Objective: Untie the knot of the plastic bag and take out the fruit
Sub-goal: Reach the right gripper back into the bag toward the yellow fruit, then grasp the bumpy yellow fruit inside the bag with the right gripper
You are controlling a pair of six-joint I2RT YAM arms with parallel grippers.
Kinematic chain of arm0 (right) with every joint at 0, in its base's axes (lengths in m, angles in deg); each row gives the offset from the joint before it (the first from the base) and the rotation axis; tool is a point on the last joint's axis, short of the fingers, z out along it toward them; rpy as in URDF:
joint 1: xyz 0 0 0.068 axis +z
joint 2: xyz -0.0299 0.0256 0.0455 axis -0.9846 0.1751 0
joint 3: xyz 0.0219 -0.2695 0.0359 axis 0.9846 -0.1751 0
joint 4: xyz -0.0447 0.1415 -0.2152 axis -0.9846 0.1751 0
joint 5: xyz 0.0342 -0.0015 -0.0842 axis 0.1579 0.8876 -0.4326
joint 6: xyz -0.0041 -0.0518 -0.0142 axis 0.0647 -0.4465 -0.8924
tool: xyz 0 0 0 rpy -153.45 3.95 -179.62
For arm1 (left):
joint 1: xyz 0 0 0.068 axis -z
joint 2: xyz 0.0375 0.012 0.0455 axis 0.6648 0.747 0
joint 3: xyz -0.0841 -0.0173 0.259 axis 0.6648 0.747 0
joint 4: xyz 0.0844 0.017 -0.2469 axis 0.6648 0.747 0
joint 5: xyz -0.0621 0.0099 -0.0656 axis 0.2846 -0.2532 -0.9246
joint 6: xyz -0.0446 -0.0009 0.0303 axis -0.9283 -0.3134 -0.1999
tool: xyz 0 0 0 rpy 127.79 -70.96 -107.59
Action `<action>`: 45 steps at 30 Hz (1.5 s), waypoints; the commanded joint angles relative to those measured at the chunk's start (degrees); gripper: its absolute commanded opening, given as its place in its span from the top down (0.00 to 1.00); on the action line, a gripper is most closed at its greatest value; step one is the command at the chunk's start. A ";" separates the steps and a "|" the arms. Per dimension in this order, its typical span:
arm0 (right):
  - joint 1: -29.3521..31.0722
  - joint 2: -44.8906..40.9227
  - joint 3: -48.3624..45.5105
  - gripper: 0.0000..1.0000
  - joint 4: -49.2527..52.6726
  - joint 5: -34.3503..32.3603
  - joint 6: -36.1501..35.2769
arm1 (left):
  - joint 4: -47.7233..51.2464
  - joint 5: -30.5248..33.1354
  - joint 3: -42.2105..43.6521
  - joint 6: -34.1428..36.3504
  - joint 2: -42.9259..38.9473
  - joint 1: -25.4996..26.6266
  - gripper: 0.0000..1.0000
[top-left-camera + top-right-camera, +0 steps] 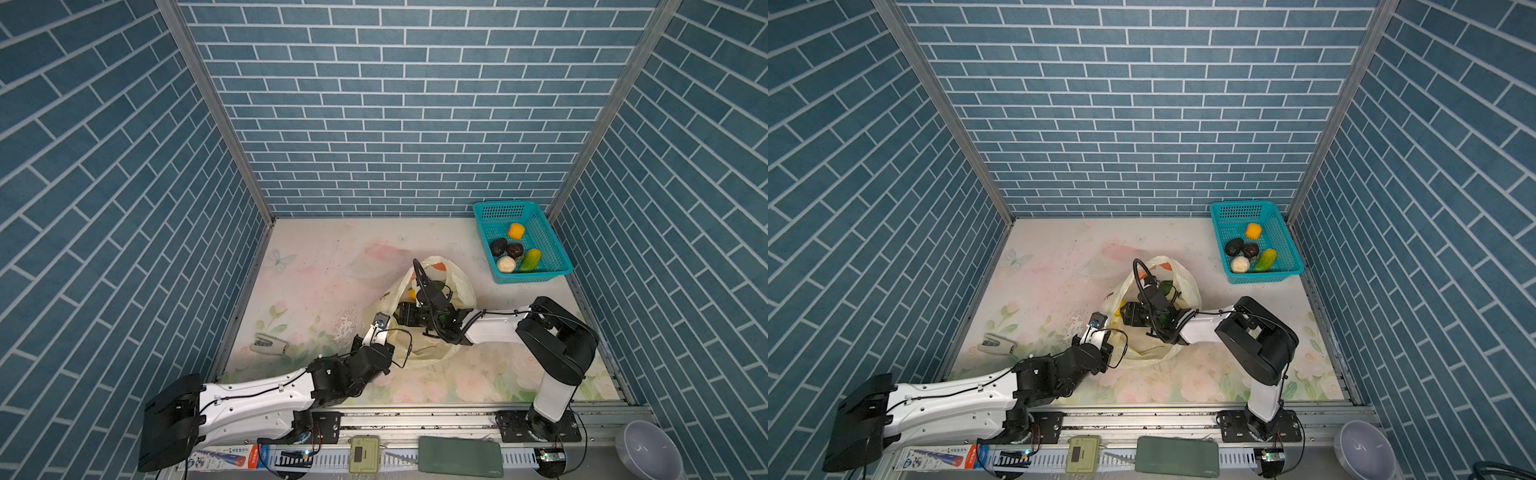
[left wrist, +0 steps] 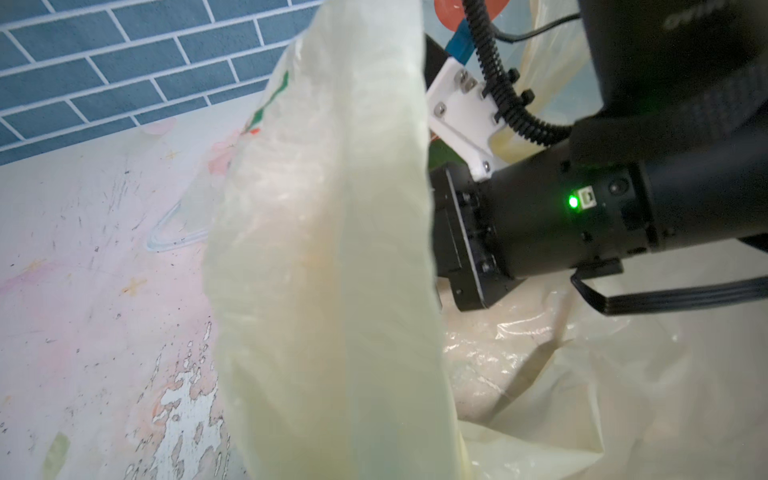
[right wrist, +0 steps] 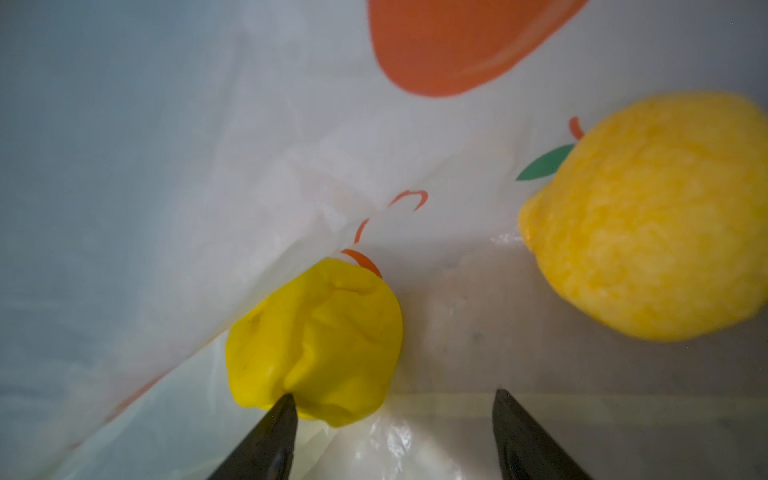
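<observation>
The pale yellow plastic bag (image 1: 457, 282) (image 1: 1185, 286) lies mid-table with its mouth open; no knot shows. My left gripper (image 1: 380, 322) (image 1: 1098, 319) is shut on the bag's near-left edge and holds it up. In the left wrist view the film (image 2: 332, 249) hides the fingers. My right gripper (image 3: 395, 405) (image 1: 401, 313) is inside the bag and open. One fingertip (image 3: 286, 409) touches a bright yellow fruit (image 3: 316, 345). An orange-yellow fruit (image 3: 648, 216) lies farther in, beside it. Several fruit, among them a green one (image 1: 531, 260), sit in the teal basket (image 1: 519, 208) (image 1: 1246, 204).
The basket stands in the back right corner against the brick wall. A grey stapler-like object (image 1: 269, 344) lies on the mat at the left. A pale bowl (image 1: 648, 449) and small devices sit along the front rail.
</observation>
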State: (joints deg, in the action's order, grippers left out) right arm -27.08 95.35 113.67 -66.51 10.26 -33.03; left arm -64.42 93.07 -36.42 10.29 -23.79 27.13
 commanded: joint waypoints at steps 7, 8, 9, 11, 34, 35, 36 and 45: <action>0.59 3.73 7.11 0.26 -1.27 0.92 0.75 | 1.62 -1.42 1.86 -0.74 -2.50 -0.80 1.00; 0.68 4.64 8.59 0.26 0.60 1.05 0.48 | 1.72 -1.46 2.06 -0.70 -2.67 -0.78 1.00; 0.86 5.28 9.69 0.26 1.72 1.22 0.08 | 1.77 -1.56 2.06 -0.75 -2.70 -0.89 1.00; 0.95 6.99 11.23 0.25 2.80 2.12 -0.25 | 1.97 -1.69 2.33 -0.70 -3.13 -1.06 1.00; 2.44 12.46 19.20 0.25 18.17 4.39 -3.77 | 6.66 -3.18 4.31 0.02 -9.53 -2.09 1.00; 2.49 11.95 18.89 0.25 18.44 4.39 -3.77 | 6.50 -3.21 4.31 -0.03 -9.41 -2.10 1.00; 2.58 11.56 18.63 0.25 18.89 4.35 -3.77 | 6.41 -3.29 4.44 0.00 -9.40 -2.06 1.00; 2.63 8.56 16.07 0.43 18.30 3.25 -3.25 | 5.42 -3.47 4.82 0.13 -9.41 -2.09 1.00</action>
State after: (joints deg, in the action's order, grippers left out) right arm -24.67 106.47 132.01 -50.18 14.74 -36.17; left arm -58.30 89.92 -32.35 9.85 -33.15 25.32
